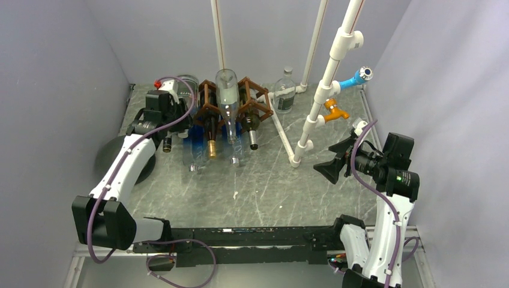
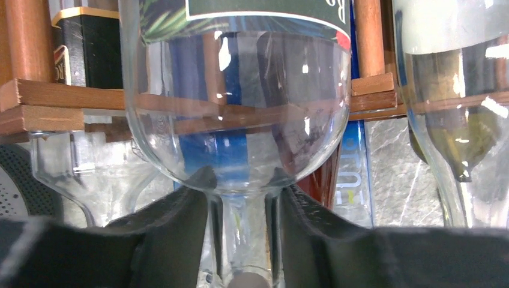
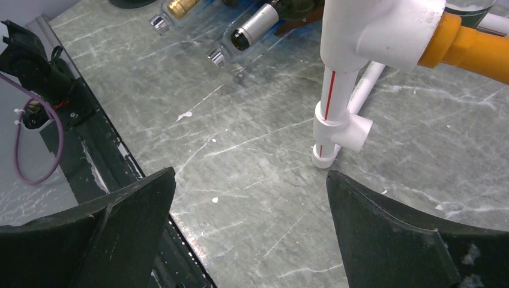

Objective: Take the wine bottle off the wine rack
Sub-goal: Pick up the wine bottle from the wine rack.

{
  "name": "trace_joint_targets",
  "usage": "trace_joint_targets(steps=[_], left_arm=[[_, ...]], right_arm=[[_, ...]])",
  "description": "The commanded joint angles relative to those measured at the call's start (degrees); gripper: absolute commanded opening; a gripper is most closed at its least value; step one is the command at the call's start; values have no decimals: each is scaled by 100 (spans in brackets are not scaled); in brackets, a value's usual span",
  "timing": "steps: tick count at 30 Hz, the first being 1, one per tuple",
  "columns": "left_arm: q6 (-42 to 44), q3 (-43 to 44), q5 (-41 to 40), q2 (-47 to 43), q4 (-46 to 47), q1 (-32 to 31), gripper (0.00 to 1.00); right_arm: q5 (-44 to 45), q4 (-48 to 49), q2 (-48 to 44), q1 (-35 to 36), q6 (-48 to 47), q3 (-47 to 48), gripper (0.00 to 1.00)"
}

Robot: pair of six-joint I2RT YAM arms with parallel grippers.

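Observation:
The brown wooden wine rack (image 1: pixel 259 102) stands at the back of the table with several bottles lying in it, necks toward the front. It also shows in the left wrist view (image 2: pixel 60 102). My left gripper (image 1: pixel 178 119) is at the rack's left end. In the left wrist view the left gripper (image 2: pixel 243 192) is closing on the neck of a clear labelled wine bottle (image 2: pixel 240 96), with a finger on each side just under its shoulder. My right gripper (image 1: pixel 333 165) is open and empty, well above the table to the right, far from the rack. The right wrist view shows the right gripper (image 3: pixel 249 180) open.
A white pipe frame (image 1: pixel 318 102) with blue (image 1: pixel 354 78) and orange (image 1: pixel 333 110) fittings stands right of the rack, close to my right gripper. A small clear bottle (image 1: pixel 284 93) stands behind it. A blue bottle (image 1: pixel 195 144) and capped necks (image 1: pixel 252 139) stick forward.

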Motion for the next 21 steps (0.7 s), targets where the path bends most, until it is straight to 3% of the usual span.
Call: trace_joint_targets(steps=[1,3,7,21], left_arm=[[-18,-46,185,-24,254,-1,37],[-20,-44,176,-63,228,-1,20],[1,45,188,-230,174,3,1],[22,64,-31,-1069,764,34,0]], right_arm=[[-161,213,11,11,-18,11,100],[-160,205,14,11,-22,13,100],[-182,172,11,15,-70,20,100],[-207,169,11,2,-95,-4,100]])
